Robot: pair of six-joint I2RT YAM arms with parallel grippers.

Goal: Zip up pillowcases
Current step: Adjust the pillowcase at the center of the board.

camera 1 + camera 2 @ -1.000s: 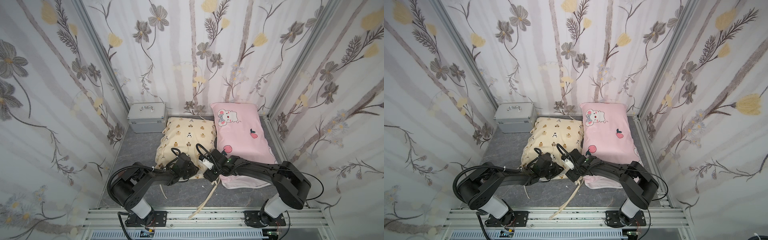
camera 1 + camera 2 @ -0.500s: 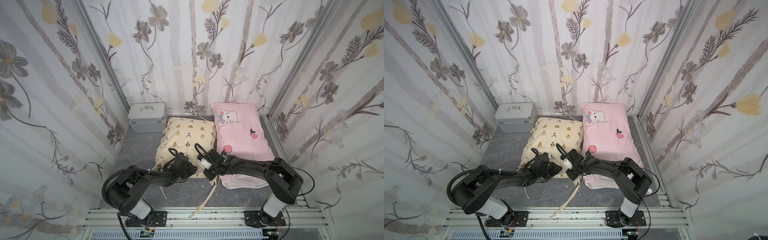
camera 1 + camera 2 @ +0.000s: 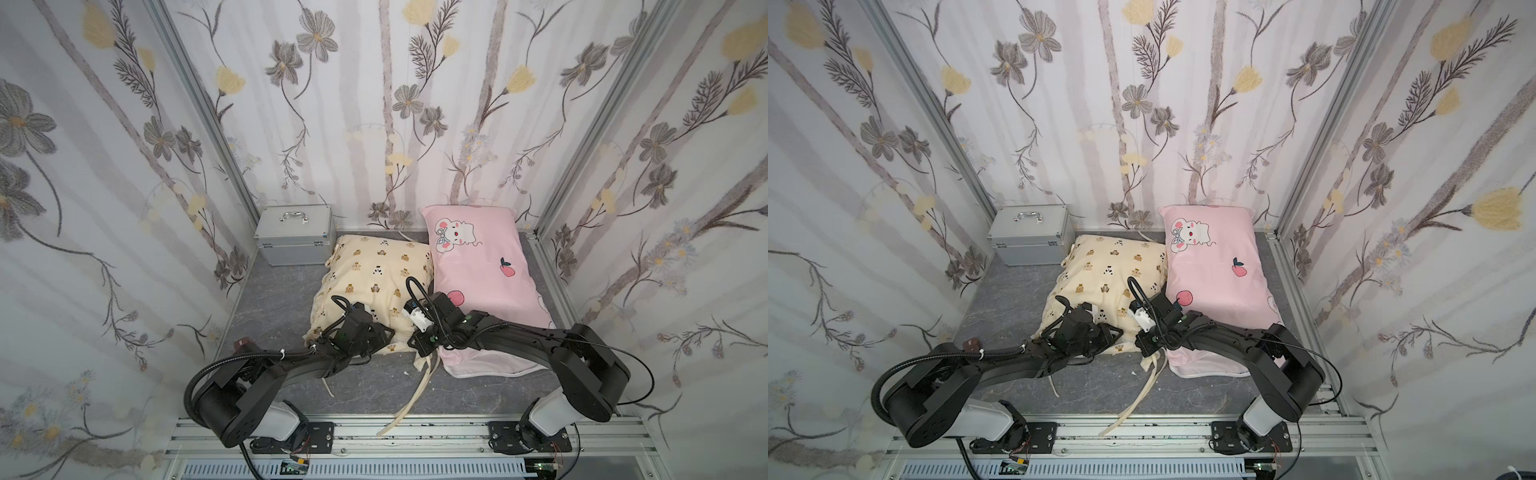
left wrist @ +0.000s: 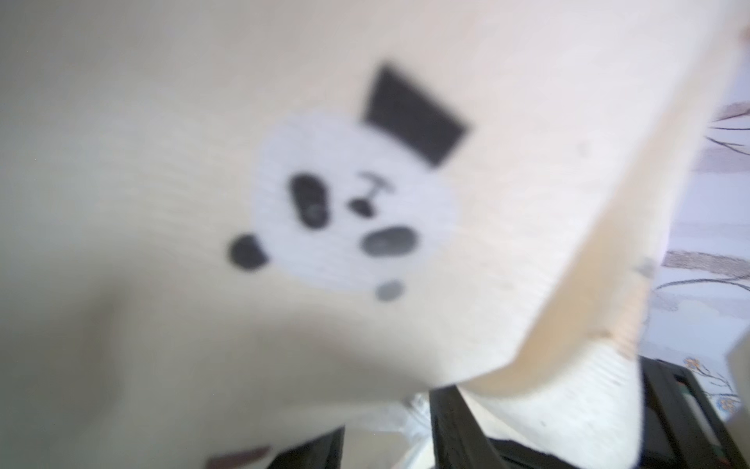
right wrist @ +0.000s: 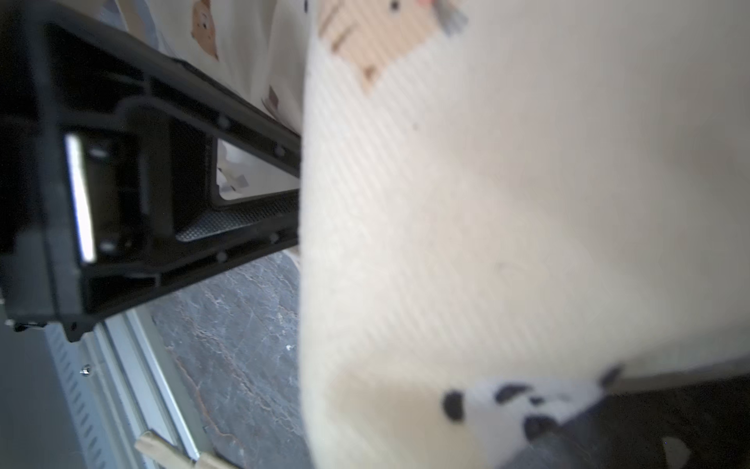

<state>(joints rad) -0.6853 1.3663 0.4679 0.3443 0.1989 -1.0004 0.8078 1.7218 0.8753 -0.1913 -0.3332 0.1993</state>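
While set low on the cream pillowcase
Pinched fully closed at its near corner with right gripper; cannot tell for left gripper.

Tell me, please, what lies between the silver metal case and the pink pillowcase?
The cream pillowcase with bear prints lies between the silver case and the pink pillowcase. Both top views show this.
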